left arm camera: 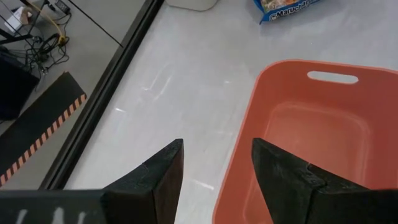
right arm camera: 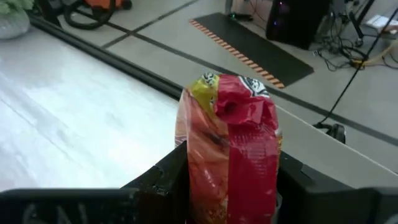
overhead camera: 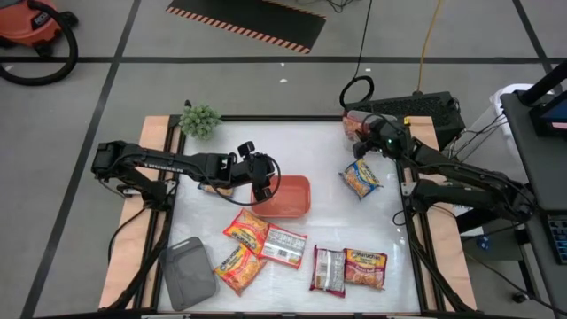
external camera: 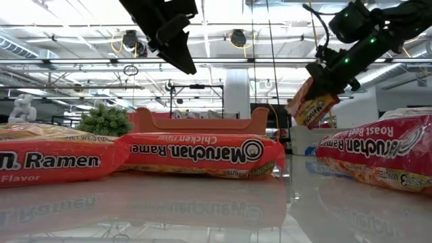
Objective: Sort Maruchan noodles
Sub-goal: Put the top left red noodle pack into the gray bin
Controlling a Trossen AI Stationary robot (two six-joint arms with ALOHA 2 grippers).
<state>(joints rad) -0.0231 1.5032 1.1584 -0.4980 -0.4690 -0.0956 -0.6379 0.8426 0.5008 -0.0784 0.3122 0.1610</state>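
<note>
Several Maruchan noodles packets lie flat on the white table: two orange ones (overhead camera: 246, 230) (overhead camera: 237, 268), a white-backed one (overhead camera: 283, 245), two red ones (overhead camera: 328, 270) (overhead camera: 365, 268) and a blue one (overhead camera: 361, 177). Another orange packet (overhead camera: 215, 188) lies partly under the left arm. My left gripper (overhead camera: 262, 186) hangs open above the left rim of the red tray (overhead camera: 297, 199); its fingers (left arm camera: 158, 177) hold nothing. At the table's far right my right gripper (overhead camera: 361, 135) is shut on a red-pink packet (right arm camera: 230, 143). My right gripper pinches the red-pink packet between its two fingers, across the packet's width (right arm camera: 205, 168). The crumpled free end (right arm camera: 239, 102) sticks out past the fingertips. In the low view the packet (external camera: 312, 101) hangs tilted below the fingers, lifted clear of the table.
A grey tray (overhead camera: 189, 273) sits at the near left corner and a small green plant (overhead camera: 200, 120) at the far left corner. A pale container (left arm camera: 189, 3) stands at the far right, near the blue packet. The middle of the table between the red tray and the blue packet is bare.
</note>
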